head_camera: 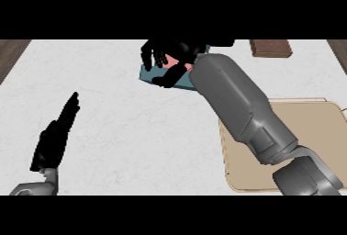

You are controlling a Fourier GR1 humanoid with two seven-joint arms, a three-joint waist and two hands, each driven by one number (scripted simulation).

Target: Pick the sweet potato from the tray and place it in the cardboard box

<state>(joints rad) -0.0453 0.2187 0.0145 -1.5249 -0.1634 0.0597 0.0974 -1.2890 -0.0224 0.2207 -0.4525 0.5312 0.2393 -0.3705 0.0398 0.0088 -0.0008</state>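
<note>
My right hand (161, 51) reaches across to the counter's far middle, its fingers curled round a pinkish sweet potato (181, 62) of which only a small patch shows. The hand hovers over a teal-sided box (150, 76); the hand and forearm hide most of the box, so I cannot tell whether the potato touches it. At the right lies the beige tray (318, 137), with nothing visible on its bare part, and my right forearm crosses its left edge. My left hand (55, 137) rests open at the lower left, fingers straight, pointing away.
A brown block (271, 47) sits at the far right of the white counter (136, 137). Dark wooden strips show along the counter's far left and far right corners.
</note>
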